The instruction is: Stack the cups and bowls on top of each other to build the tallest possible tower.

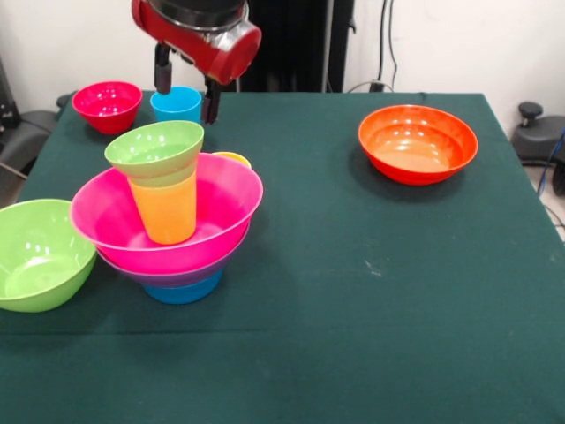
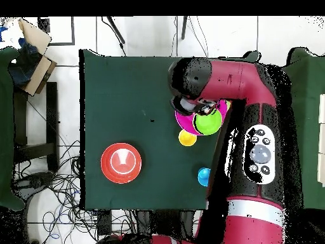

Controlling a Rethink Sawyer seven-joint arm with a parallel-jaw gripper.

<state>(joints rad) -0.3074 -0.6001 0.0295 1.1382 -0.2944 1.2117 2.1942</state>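
Gripper at upper left of the front view hangs with its fingers apart and empty, straddling the sky blue cup behind it. Below, the small green bowl sits tilted on the orange-yellow cup inside the pink bowl. Left: lime green bowl. Upper right: orange bowl.

My arm is glossy red with black joint sections; a grey oval button panel sits at its three o'clock side.
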